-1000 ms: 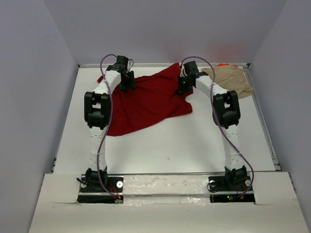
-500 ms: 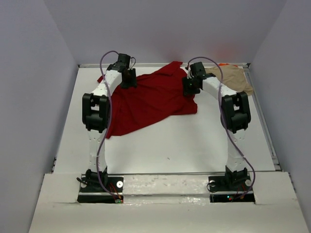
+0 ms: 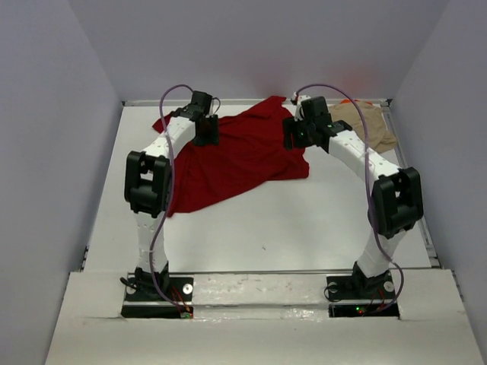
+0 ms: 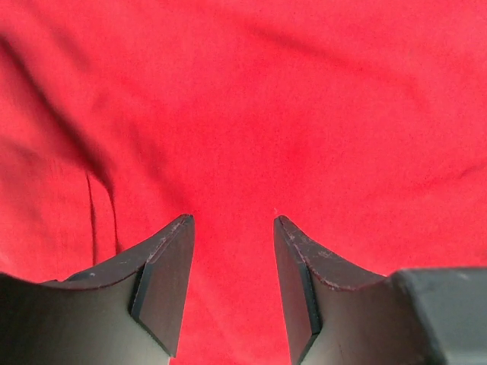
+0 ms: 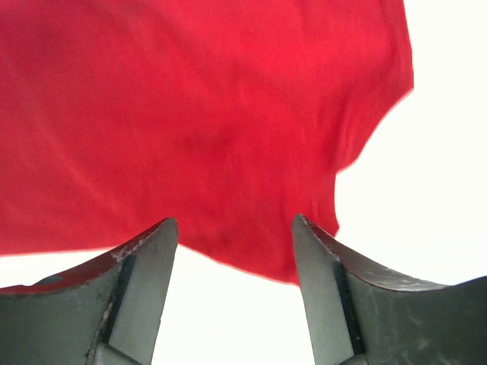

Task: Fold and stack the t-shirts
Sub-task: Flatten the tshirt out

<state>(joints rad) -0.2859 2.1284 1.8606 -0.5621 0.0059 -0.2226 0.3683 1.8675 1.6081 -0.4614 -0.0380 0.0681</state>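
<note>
A large dark red t-shirt (image 3: 236,160) lies spread and rumpled across the back middle of the white table. My left gripper (image 3: 206,138) hovers over its upper left part. In the left wrist view this gripper (image 4: 232,220) is open, with only red cloth (image 4: 251,114) below the gap. My right gripper (image 3: 292,141) hangs at the shirt's right edge. The right wrist view shows that gripper (image 5: 233,220) open above the hem of the red shirt (image 5: 190,114) and bare table (image 5: 426,190). A tan t-shirt (image 3: 369,122) lies at the back right, with a sliver of orange fabric (image 3: 350,101) behind it.
Grey walls close in the table on the left, back and right. A raised rim (image 3: 415,190) runs along the table's right side. The arm bases (image 3: 358,293) sit on the near ledge.
My right gripper has gone from shut to open, and its elbow has swung out to the right and nearer. The shirt's right corner lies slightly further right. The left gripper shifted a little right.
</note>
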